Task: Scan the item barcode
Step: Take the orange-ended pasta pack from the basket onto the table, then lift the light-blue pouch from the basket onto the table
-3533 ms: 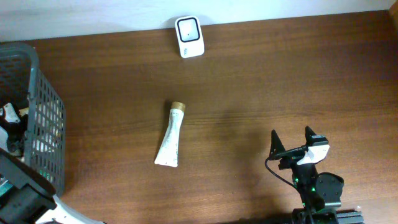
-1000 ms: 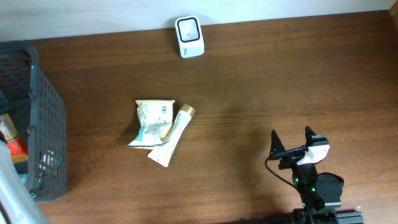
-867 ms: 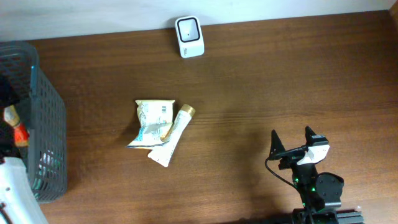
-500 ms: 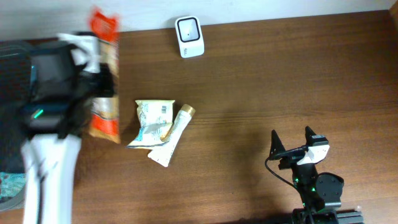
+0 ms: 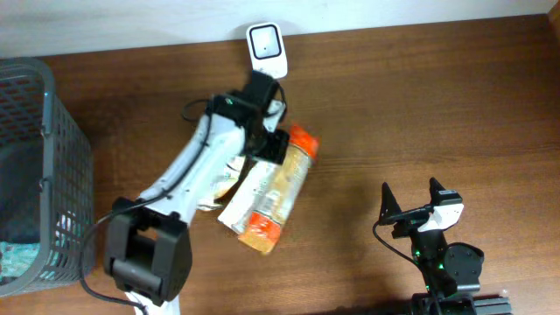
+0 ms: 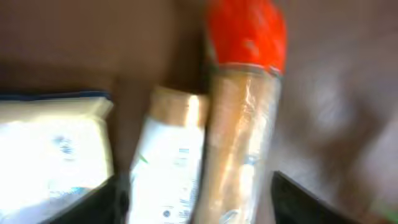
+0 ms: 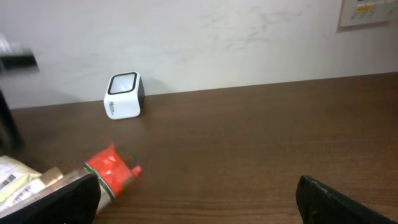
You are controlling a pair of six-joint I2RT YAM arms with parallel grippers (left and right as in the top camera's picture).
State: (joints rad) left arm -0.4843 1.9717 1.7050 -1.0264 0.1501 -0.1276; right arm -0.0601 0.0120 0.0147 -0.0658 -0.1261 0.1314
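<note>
Brown tabletop [image 5: 420,114]; orange-capped packet [image 6: 244,149] between spread left fingers [image 6: 297,198].

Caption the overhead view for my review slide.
Left gripper open above an orange-ended snack pack, white scanner beyond.

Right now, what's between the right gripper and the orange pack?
Nothing: only bare table lies between the right gripper and the pack, as the overhead view shows.
</note>
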